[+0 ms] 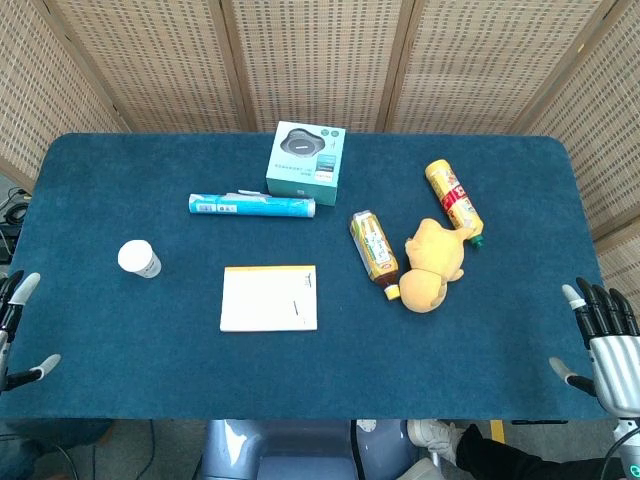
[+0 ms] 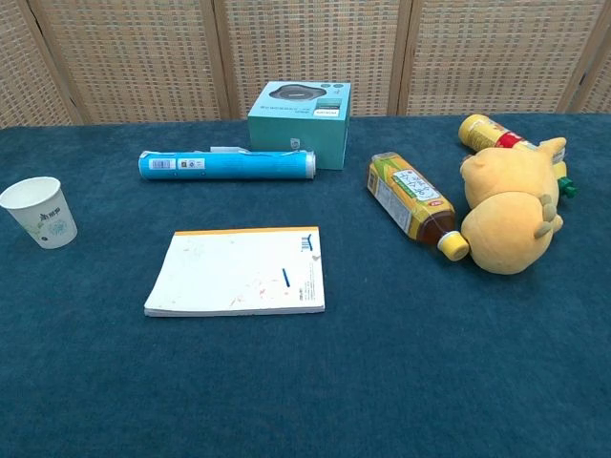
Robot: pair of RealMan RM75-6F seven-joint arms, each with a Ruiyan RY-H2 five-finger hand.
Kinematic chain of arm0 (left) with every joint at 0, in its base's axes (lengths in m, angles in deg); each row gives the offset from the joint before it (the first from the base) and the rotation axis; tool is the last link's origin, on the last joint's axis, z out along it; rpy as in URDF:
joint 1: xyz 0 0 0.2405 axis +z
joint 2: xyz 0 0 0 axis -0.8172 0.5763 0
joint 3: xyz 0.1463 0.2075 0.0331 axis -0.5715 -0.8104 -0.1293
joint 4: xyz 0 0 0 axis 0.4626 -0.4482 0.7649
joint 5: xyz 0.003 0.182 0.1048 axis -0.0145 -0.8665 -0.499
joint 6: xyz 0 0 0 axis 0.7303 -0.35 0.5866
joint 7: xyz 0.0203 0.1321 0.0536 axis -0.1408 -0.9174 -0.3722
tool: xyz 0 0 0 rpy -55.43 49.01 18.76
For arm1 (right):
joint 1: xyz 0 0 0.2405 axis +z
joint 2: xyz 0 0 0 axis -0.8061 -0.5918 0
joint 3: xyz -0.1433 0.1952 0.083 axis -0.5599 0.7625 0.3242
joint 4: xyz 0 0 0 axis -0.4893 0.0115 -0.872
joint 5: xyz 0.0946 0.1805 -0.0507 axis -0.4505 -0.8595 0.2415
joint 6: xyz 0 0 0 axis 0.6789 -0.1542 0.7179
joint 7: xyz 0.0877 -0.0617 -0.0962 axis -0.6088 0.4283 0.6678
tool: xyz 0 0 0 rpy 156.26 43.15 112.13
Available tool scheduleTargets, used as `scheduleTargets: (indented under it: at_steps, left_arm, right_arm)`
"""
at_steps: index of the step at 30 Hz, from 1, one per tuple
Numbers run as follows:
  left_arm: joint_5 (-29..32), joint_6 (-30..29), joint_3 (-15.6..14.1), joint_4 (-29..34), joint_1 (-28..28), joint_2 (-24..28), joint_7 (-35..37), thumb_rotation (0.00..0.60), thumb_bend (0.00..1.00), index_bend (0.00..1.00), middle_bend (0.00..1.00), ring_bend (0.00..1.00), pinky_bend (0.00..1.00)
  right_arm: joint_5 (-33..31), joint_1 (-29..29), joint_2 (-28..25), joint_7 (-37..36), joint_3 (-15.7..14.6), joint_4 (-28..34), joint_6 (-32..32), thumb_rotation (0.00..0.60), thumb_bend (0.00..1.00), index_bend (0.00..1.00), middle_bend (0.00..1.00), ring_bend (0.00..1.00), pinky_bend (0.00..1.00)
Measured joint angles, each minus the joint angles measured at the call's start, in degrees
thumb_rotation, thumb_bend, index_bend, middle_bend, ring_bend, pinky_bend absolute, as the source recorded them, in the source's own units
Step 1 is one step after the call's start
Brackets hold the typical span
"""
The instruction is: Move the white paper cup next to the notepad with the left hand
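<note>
The white paper cup [image 1: 139,259] [image 2: 40,213] stands upright on the blue table, well left of the notepad [image 1: 269,298] [image 2: 239,271], with bare cloth between them. My left hand [image 1: 14,325] shows only in the head view, at the table's near left edge, fingers spread and holding nothing, below and left of the cup. At the near right edge, my right hand [image 1: 601,335] is likewise spread and holds nothing. Neither hand appears in the chest view.
Behind the notepad lie a blue tube [image 1: 252,205] [image 2: 227,164] and a teal box [image 1: 306,162] [image 2: 299,124]. To the right lie two bottles [image 1: 374,250] [image 1: 454,199] and a yellow plush toy [image 1: 433,266] [image 2: 508,210]. Wicker screens stand behind the table.
</note>
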Motion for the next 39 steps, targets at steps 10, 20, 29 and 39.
scheduleTargets:
  at_steps: [10, 20, 29, 39]
  left_arm:
    - [1.13, 1.76, 0.52, -0.45, -0.87, -0.27, -0.27, 0.600, 0.06, 0.00, 0.00, 0.00, 0.00]
    - [7.22, 13.86, 4.68, -6.69, -9.13, -3.97, -1.34, 0.600, 0.07, 0.00, 0.00, 0.00, 0.00]
    - [8.49, 29.83, 6.99, -25.02, -21.71, -12.96, 2.71, 0.600, 0.07, 0.00, 0.00, 0.00, 0.00]
    - [11.37, 40.55, 7.57, -39.61, -30.25, -23.41, 4.97, 0.600, 0.07, 0.00, 0.00, 0.01, 0.02]
  right_arm:
    - [-0.40, 0.05, -0.16, -0.09, -0.04, 0.32, -0.57, 0.600, 0.00, 0.00, 0.00, 0.00, 0.00]
    - [-0.80, 0.58, 0.49, 1.37, -0.16, 0.54, -2.04, 0.600, 0.00, 0.00, 0.00, 0.00, 0.00]
    - [-4.45, 1.72, 1.93, 3.69, 0.74, -0.42, -4.99, 0.600, 0.00, 0.00, 0.00, 0.00, 0.00]
    - [-6.36, 2.57, 3.85, 6.83, 1.07, -1.50, -6.68, 0.600, 0.00, 0.00, 0.00, 0.00, 0.00]
